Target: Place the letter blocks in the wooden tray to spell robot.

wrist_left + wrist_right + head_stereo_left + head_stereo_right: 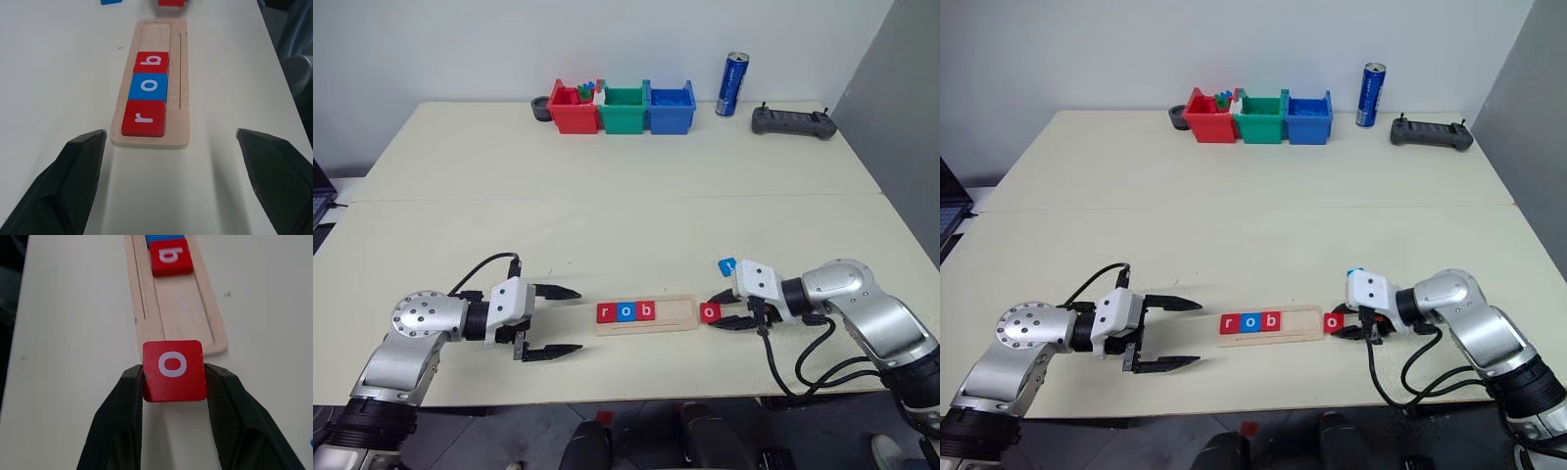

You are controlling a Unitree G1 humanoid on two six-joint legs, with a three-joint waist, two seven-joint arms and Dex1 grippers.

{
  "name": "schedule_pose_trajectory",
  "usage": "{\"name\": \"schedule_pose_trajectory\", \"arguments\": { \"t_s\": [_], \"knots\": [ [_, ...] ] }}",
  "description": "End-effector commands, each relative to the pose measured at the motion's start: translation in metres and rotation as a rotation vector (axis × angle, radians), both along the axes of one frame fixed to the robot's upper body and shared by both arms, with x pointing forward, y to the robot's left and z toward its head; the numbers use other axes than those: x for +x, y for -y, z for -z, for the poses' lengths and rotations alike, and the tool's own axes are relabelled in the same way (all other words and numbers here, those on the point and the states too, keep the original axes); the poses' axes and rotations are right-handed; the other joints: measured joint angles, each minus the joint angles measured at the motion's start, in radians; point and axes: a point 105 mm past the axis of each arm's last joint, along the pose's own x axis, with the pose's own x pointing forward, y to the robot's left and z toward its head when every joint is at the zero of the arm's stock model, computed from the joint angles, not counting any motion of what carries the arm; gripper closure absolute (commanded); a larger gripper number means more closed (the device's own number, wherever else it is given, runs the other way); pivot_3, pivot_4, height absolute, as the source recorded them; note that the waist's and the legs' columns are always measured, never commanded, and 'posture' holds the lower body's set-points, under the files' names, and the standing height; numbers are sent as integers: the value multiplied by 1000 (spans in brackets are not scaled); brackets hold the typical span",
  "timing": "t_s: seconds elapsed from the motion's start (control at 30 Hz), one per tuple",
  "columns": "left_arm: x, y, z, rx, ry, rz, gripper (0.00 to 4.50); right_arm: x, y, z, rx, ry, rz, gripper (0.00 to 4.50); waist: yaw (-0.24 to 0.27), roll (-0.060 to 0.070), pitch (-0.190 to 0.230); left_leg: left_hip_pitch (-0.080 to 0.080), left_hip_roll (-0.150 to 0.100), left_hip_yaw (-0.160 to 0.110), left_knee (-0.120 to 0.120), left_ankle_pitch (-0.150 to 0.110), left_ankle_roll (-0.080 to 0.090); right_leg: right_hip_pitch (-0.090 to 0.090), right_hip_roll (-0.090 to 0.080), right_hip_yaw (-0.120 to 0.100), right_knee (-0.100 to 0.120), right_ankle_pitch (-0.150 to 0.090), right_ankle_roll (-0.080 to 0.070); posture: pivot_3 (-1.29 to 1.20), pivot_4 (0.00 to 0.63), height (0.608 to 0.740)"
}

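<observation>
Right wrist view: right pincer (173, 382) grips square red "o" tile (173, 370); left pincer (558, 320) gapes.

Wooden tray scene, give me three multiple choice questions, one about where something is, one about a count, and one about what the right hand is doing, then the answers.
1. Where is the blue t block?
A. in the wooden tray
B. on the table beside the right hand
C. in the green bin

2. How many letter blocks lie in the wooden tray?
A. two
B. three
C. five

3. What is the right hand doing?
A. gripping the red o block
B. wide open over bare table
C. gripping the blue can

Answers:
1 B, it lies on the tabletop by the right hand's wrist.
2 B, r, o and b fill the tray's left end.
3 A, its fingers press both sides of the red o block just off the tray's empty end.
</observation>
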Motion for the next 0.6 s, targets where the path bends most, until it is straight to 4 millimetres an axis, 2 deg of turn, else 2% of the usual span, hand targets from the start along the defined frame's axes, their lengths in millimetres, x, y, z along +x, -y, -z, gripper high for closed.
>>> {"name": "schedule_pose_trajectory", "arguments": {
  "t_s": [0.03,0.13,0.23,0.6],
  "knots": [
    [0,-2,-8,9,45,4,0,-9,-21,-13,33,25,-26,3068,0,0,0,0,0,0,0,0,0,0,0,0,0,0,0,0,150,740],
    [1,5,-11,5,53,18,0,-10,-39,-9,31,20,-27,3068,-1,0,0,0,0,0,0,0,0,0,0,0,0,0,0,0,150,740],
    [2,15,-16,-2,63,37,0,0,-48,-2,22,21,1,3068,-1,0,0,0,0,0,0,0,0,0,0,0,0,0,0,0,150,740],
    [6,19,-23,-8,68,34,0,21,-51,2,-12,55,37,3068,1,0,0,0,0,0,0,0,0,-1,0,-1,0,0,0,0,150,740]
  ]
}}
